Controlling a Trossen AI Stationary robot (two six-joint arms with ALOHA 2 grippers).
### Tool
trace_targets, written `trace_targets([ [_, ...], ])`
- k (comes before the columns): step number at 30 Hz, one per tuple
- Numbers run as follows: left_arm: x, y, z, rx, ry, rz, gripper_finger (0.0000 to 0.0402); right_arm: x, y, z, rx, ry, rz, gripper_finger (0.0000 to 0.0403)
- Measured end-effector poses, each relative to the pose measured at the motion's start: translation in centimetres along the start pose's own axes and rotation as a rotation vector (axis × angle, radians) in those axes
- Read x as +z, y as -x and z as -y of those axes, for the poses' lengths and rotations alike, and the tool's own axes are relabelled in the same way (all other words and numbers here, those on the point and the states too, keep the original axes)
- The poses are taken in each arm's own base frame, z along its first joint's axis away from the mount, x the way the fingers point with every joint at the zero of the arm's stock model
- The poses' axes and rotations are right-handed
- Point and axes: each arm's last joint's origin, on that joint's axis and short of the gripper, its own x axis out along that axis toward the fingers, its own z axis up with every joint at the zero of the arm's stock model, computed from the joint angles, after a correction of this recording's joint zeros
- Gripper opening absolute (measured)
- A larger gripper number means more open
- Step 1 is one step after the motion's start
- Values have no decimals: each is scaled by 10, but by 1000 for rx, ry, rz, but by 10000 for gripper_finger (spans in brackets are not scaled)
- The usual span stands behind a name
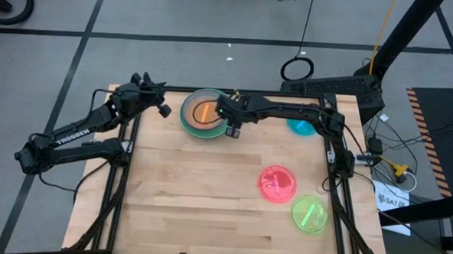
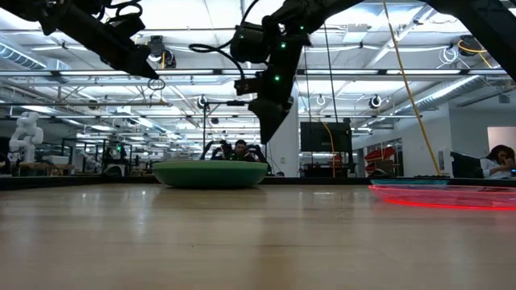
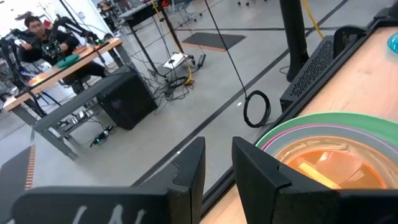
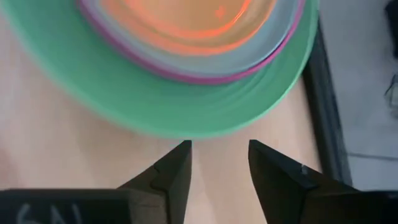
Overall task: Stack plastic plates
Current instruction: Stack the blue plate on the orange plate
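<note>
The table (image 1: 208,195) is seen from above as a wooden top in a dark frame. At its twelve o'clock edge a stack (image 1: 205,113) of plates is built: a green plate (image 4: 161,106) at the bottom, magenta and pale rims above it, and an orange plate (image 1: 204,111) on top. Three plates lie apart from it. A teal plate (image 1: 301,127) is at two o'clock, partly under the right arm; a pink plate (image 1: 277,183) is right of centre, at about four o'clock; a lime plate (image 1: 309,213) is just beyond it, toward five o'clock.

The right gripper (image 1: 232,129) is held above the table at the stack's four o'clock rim. Its jaws are parted and nothing is held between them; in the right wrist view the green rim lies just ahead of them. The left gripper (image 1: 163,109) waits off the stack's nine o'clock side, its jaws narrowly parted and empty.

The plates are round, so no long axis is offered; each lies flat, opening upward. The loose plates all lie on the right arm's side, from three to five o'clock of its jaws, the teal one nearest. The right arm is judged better placed for the next pick.
</note>
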Motion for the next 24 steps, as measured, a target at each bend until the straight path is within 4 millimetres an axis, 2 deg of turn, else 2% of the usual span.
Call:
trace_targets([
  [6, 0, 0, 0, -1, 56, 0, 88, -16, 8, -11, 18, 31, -152, 143],
  [13, -2, 0, 1, -7, 132, -25, 88, -38, 12, -5, 72, 53, -308, 141],
  [18, -8, 0, 3, -19, 176, -80, 88, -73, 13, 11, 59, -13, -306, 141],
  [24, -8, 1, 5, -33, 190, -90, 88, -124, 16, 39, 17, -209, -210, 141],
])
